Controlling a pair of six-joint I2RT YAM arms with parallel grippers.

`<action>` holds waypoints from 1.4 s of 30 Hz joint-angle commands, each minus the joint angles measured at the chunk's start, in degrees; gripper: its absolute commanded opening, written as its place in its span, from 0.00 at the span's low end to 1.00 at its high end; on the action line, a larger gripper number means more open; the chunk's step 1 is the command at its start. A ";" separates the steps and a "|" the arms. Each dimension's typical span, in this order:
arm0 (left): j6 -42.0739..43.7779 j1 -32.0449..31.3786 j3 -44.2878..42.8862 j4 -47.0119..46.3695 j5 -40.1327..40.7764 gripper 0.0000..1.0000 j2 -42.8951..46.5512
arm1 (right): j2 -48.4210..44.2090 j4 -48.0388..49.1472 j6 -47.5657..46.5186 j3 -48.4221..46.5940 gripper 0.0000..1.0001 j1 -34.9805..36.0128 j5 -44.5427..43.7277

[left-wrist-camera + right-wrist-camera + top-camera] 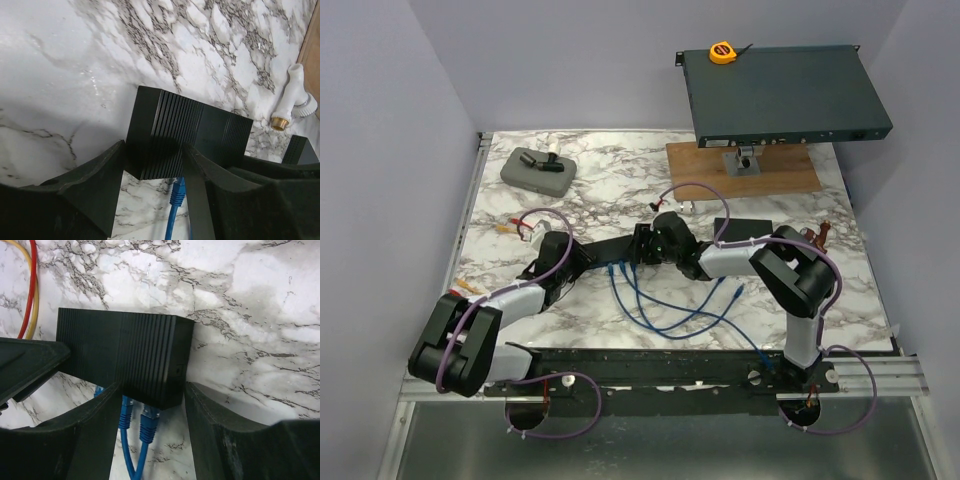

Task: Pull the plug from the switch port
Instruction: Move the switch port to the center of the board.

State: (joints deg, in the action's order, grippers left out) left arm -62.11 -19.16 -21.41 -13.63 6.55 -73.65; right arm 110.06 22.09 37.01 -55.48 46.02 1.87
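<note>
The left gripper point(152, 150) stands about half open and is clamped on one end of a small black ribbed switch point(170, 130), with a finger pressed against each side. The right gripper point(150, 390) grips the other end of the switch in the same way, its fingers meeting both sides of the case. The switch lies at the middle of the marble desk point(600, 180), between the two wrists. One blue plug point(177, 192) shows under its edge in the left wrist view. In the right wrist view three blue plugs point(147, 422) sit in its near face. The ports themselves are hidden beneath the case. Blue cables point(660, 310) loop away toward the arm bases. No marking on the switch can be read. The right gripper's fingertips are hidden from above by its own wrist.
</note>
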 commanded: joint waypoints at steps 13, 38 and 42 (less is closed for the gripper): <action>-0.73 -7.74 4.85 -5.20 -6.03 0.47 0.76 | -8.64 2.55 2.12 15.26 0.54 0.12 1.11; 2.87 -8.57 4.71 14.60 3.12 0.99 30.36 | -36.24 -6.16 -4.34 21.71 0.68 0.12 -15.38; 1.78 -8.52 11.18 5.22 1.08 0.98 34.44 | -37.36 -7.12 0.06 22.30 0.85 0.12 -17.04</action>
State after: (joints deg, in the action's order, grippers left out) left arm -59.99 -27.77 -15.99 -1.43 8.56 -43.20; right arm 73.41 16.60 34.70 -34.85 45.80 -10.83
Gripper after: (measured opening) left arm 0.983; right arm 0.760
